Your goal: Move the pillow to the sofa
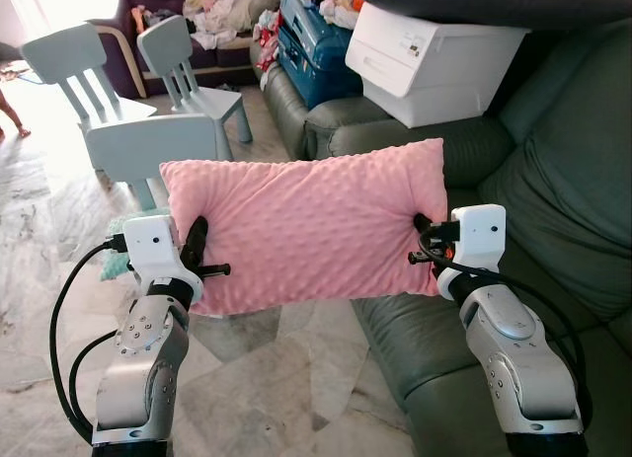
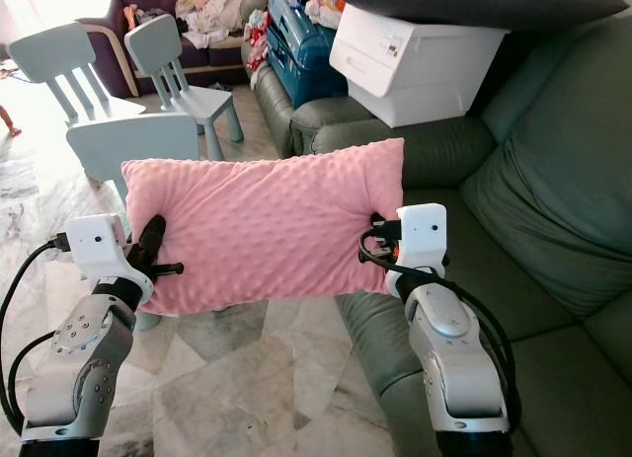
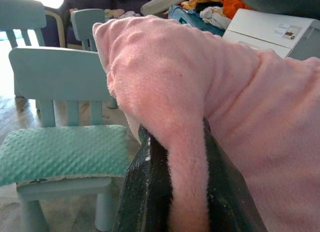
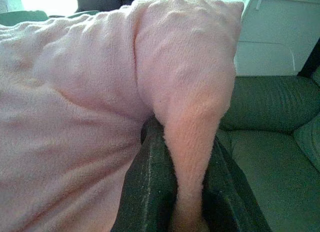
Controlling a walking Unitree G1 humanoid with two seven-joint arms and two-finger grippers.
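Observation:
A pink bumpy pillow (image 1: 306,225) hangs in the air between my two arms, stretched flat in front of me. My left gripper (image 1: 197,242) is shut on its left edge; pink fabric is pinched between the black fingers (image 3: 145,187). At the other side my right gripper (image 1: 423,230) is shut on the pillow's right edge, its fingers (image 4: 150,187) squeezing a fold. The dark green sofa (image 1: 553,210) lies to my right, its seat (image 1: 415,329) just below the pillow's right end.
A white box (image 1: 425,57) and a blue suitcase (image 1: 311,52) rest on the sofa's far part. Pale blue children's chairs (image 1: 188,67) stand on the marble floor (image 1: 267,378) at left; one carries a teal cushion (image 3: 60,152).

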